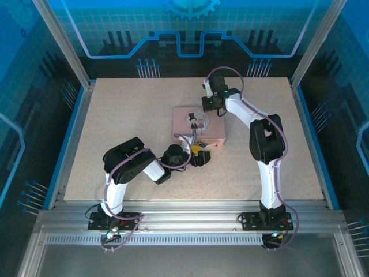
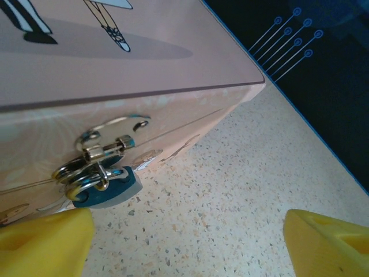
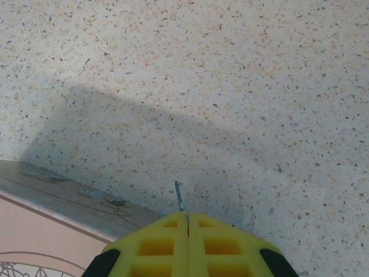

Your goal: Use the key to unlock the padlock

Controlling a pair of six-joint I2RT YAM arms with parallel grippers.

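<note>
From above, the left tool [image 1: 199, 157] sits at the near wall of the pink box [image 1: 183, 130], and the right tool [image 1: 209, 104] is over its far right corner. In the left wrist view the padlock [image 2: 109, 187] hangs from the hasp [image 2: 109, 144] on that wall, body slanting along it, shackle up; the left tool [image 2: 187, 245] is spread wide and empty. In the right wrist view the right tool [image 3: 187, 222] is clamped on the key [image 3: 179, 195], its blade pointing straight out past the fingertips, just beyond the box's edge.

L arm [image 1: 130, 167] folds low by the near edge of the table [image 1: 115, 115], wrist pointing right twd the middle. L gripper [image 2: 190, 242] has its yellow fingers [image 2: 46, 242] spread wide apart. R arm [image 1: 262, 144] stands tall and reaches far-left. R gripper [image 3: 187, 216] pads are squeezed tight, pinching the key [image 3: 179, 195].
</note>
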